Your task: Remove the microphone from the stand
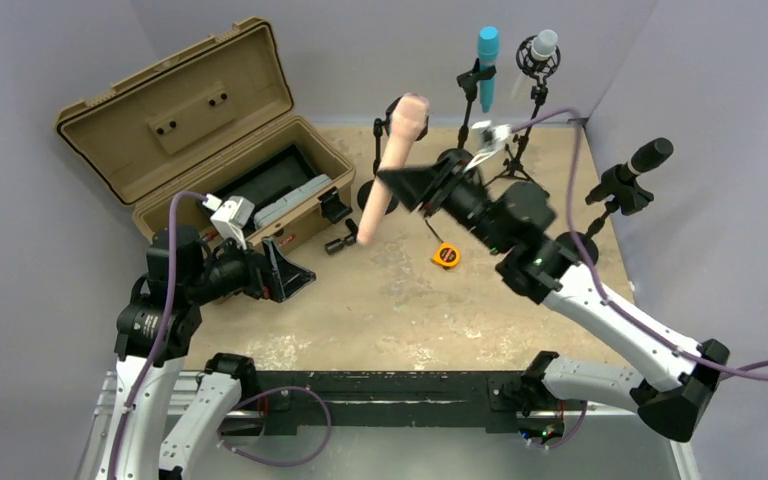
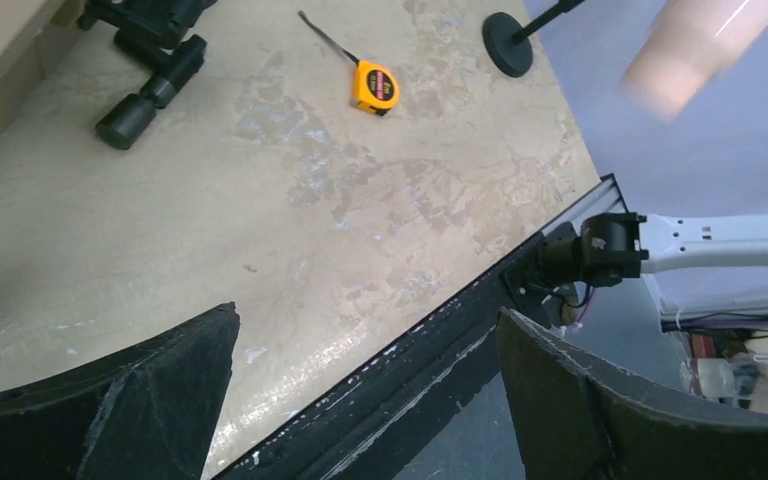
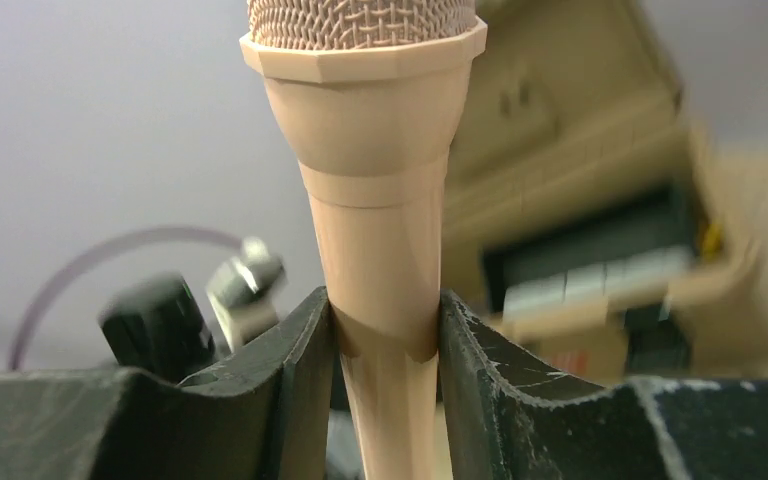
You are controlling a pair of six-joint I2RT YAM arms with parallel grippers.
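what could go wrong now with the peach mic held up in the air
The right gripper pinches the peach microphone on its smooth taper, so it might slip and drop near the tape measure. Its long body could also swing into the black stand next to it.

Back left on the table (image 1: pixel 380 300) sits the case (image 1: pixel 175 120), its lid standing open behind it, with a loose fitting (image 1: pixel 340 244) on the tabletop just in front of its right end and the left gripper (image 1: pixel 295 272) near its front right corner. Over the middle the microphone (image 1: pixel 372 215) hangs tilted between the fingers of the right gripper (image 1: pixel 388 178), its stand (image 1: pixel 378 140) just behind it and the tape measure (image 1: pixel 446 255) lying on the table to the right, nearer the arm bases. At the back right a stand-mounted microphone (image 1: pixel 487 55) has a neighbour microphone (image 1: pixel 542 48) just to its right, and a third microphone (image 1: pixel 648 158) sits on a stand by the right edge.
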